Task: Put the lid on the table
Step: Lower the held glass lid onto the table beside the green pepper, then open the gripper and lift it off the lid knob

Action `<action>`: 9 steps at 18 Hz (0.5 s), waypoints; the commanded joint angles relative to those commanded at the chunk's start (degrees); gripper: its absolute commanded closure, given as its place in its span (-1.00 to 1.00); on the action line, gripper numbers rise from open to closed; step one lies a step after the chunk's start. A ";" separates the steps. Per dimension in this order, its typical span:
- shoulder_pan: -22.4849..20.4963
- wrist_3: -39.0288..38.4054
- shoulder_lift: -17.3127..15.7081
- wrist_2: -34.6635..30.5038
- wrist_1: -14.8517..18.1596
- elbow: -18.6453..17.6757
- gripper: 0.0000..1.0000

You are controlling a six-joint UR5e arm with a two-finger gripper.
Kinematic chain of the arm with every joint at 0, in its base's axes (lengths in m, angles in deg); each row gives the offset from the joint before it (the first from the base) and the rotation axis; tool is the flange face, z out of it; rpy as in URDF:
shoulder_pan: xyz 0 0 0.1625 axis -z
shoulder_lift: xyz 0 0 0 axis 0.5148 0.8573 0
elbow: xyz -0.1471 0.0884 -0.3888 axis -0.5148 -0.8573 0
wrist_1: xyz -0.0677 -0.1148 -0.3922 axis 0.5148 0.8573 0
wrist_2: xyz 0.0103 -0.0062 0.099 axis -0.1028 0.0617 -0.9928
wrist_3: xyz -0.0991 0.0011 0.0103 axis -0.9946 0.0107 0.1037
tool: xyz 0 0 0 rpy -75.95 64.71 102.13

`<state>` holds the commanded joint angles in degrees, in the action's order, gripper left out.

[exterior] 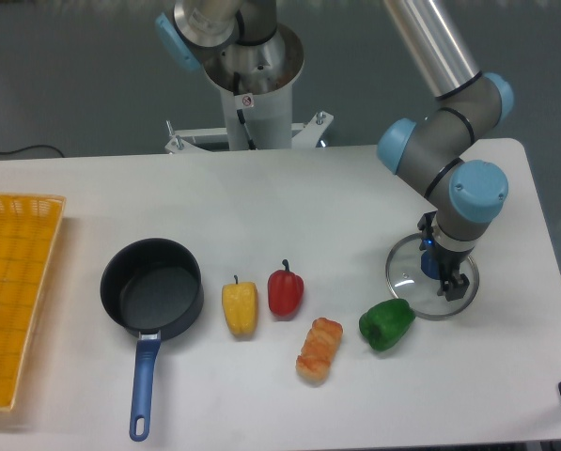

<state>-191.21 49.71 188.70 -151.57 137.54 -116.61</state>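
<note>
Fingers [446, 274] point straight down over the middle of the lid [432, 278], standing either side of its blue knob, but the wrist hides the tips enough that I cannot tell whether they pinch the knob or stand slightly apart from it. The lid lies at the right side of the tabletop [289, 188], seemingly flat on or just above the surface, its metal rim showing as a full ring. That spot makes sense for the task: it is bare white surface, well apart from the pot [152, 287], which stands uncovered to the left with its blue handle toward the camera. A green pepper [386, 323] sits just beside the lid's near-left rim, perhaps touching it; releasing needs care so the glass does not ride up on it. A yellow pepper [240, 306], a red pepper [285, 289] and a bread roll [319, 349] lie between pot and lid. A yellow tray [17, 301] sits at the far left. Judging by this, the placing looks nearly or fully done.
</note>
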 joint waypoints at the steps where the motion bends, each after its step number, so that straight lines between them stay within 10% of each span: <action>1: 0.00 0.17 0.09 -0.26 0.00 -0.09 -1.00; 9: -0.44 0.79 -2.98 0.00 0.26 -0.53 -1.00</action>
<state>-191.65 50.50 185.72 -151.58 137.80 -117.13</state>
